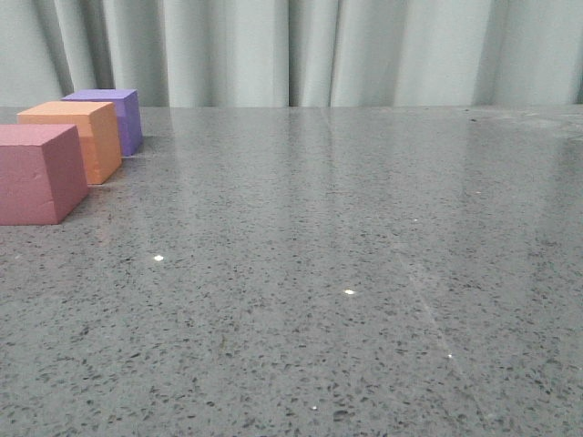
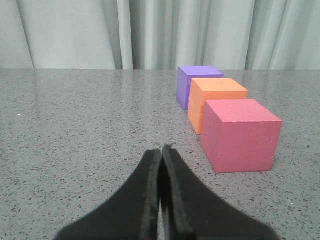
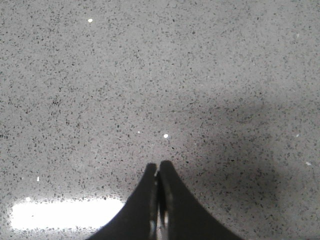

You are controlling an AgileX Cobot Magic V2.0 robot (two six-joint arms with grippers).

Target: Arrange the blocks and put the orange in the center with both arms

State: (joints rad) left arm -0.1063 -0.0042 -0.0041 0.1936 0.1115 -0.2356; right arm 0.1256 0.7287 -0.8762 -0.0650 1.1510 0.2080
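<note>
At the table's (image 1: 364, 273) left edge pink-red (image 1: 36, 173), orange (image 1: 77, 137), purple cubes (image 1: 114, 114) line up; both hands (image 2: 161, 150) (image 3: 158, 167) clenched, grasping nothing.

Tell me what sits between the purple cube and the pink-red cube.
The orange cube, in line between the purple cube and pink-red cube; left wrist view shows it.

Pink-red cube (image 1: 35, 173); orange cube (image 1: 77, 138); purple cube (image 1: 114, 116); grey speckled table (image 1: 346, 273).

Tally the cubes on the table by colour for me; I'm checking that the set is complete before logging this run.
Pink-red cube: 1
Orange cube: 1
Purple cube: 1
Total: 3 cubes, standing in one row on the speckled grey table with the orange one in the middle.
</note>
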